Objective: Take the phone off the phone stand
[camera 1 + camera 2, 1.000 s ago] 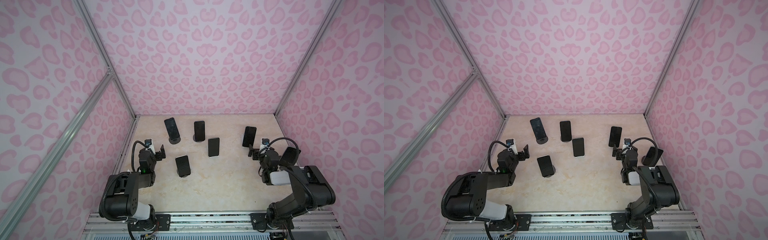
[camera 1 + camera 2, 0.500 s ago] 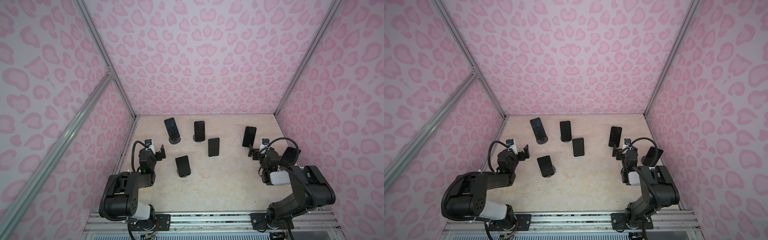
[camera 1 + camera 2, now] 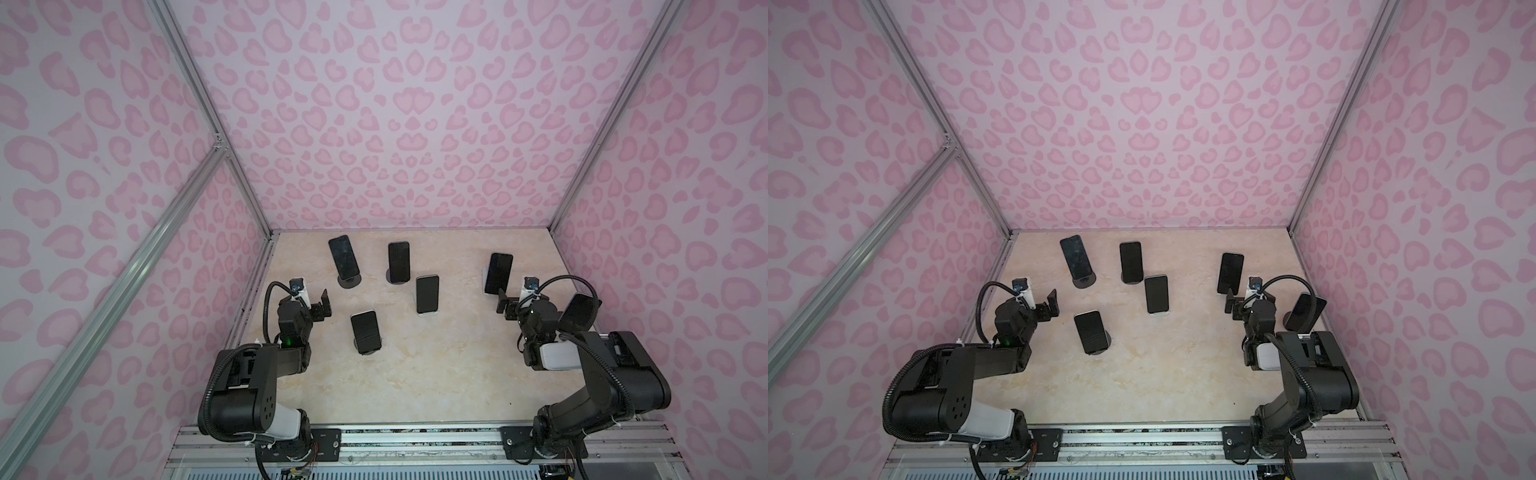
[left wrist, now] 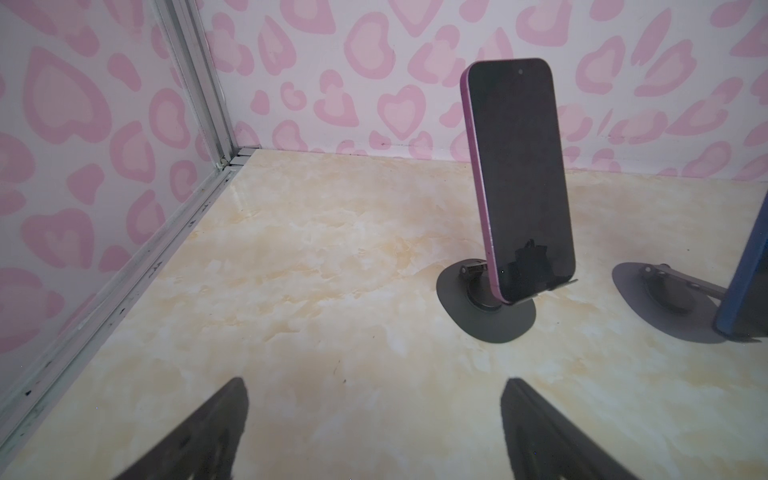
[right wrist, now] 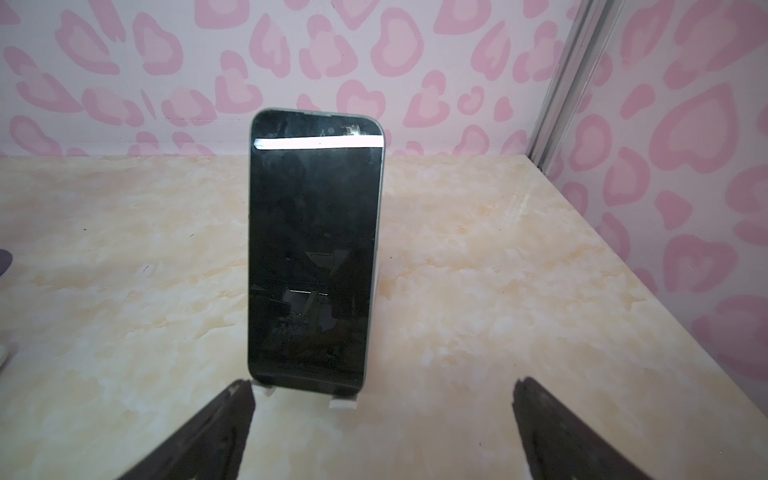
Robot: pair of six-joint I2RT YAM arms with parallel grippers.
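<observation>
Top views, phones: six dark phones stand propped on the desk (image 3: 415, 374) in both top views. Each leans on a stand; none is lifted or lying flat.
Top views, left end effector (image 3: 322, 306): spread wide and empty, low over the desk, apart from the purple-edged phone (image 3: 344, 257) at the back left.
Top views, right end effector (image 3: 1230, 305): spread wide and empty, just in front of the grey-edged phone (image 3: 1230, 272). Another phone (image 3: 1304, 311) leans beside that arm.
Left wrist, phone: the purple-edged phone (image 4: 519, 178) leans back on its dark round stand (image 4: 486, 320), lower edge on the ledge, clear of the fingers (image 4: 199, 436).
Left wrist, neighbour: a blue-edged phone (image 4: 744, 286) on a second round stand (image 4: 665, 307), cut off by the frame edge.
Right wrist, phone: the grey-edged phone (image 5: 316, 257) sits on a white stand (image 5: 343, 402), close ahead of the spread fingers (image 5: 552, 432) and a little off their centre line.
Progress: nothing appears done, since every phone is seated. Which phone is meant cannot be told, though the grey-edged one is nearest a grasp.
Remaining: approach, pinch the phone's edges, lift it off the ledge, set it down.
</observation>
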